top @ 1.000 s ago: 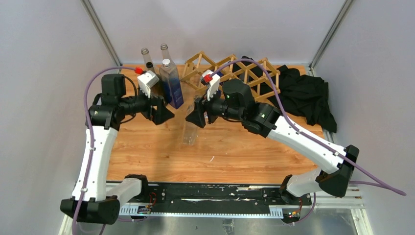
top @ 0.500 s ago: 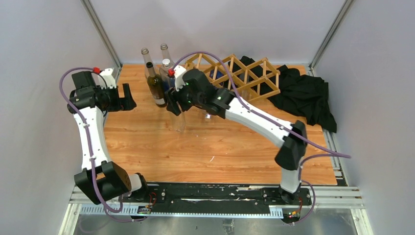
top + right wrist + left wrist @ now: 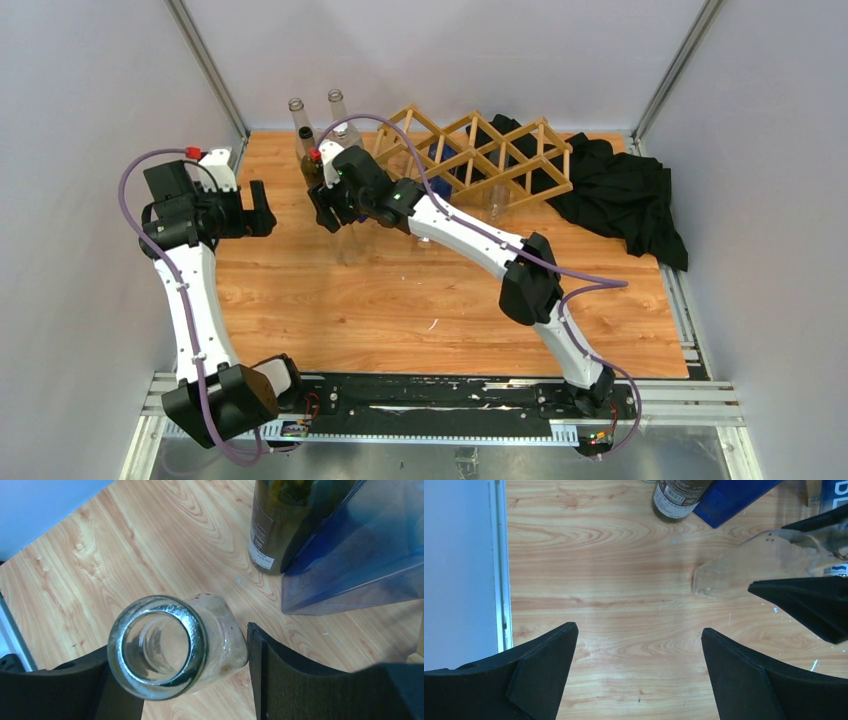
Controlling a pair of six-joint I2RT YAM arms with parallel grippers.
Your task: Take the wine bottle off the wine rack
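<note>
Between right tool [image 3: 180, 645] jaws: clear wine bottle [image 3: 157, 645], clamped.

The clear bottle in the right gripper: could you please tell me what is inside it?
Seen down its open mouth, the clear bottle in the right gripper looks empty; the wooden table shows through the glass. Its shoulder covers the very bottom.

The wine rack [image 3: 478, 152] is pale wood, the worktop [image 3: 400, 300] orange-brown with wavy grain, the cloth [image 3: 625, 195] black, the wine bottle [image 3: 217, 630] clear, the square bottle [image 3: 350, 555] blue, and the labelled bottle [image 3: 280, 520] dark green.
</note>
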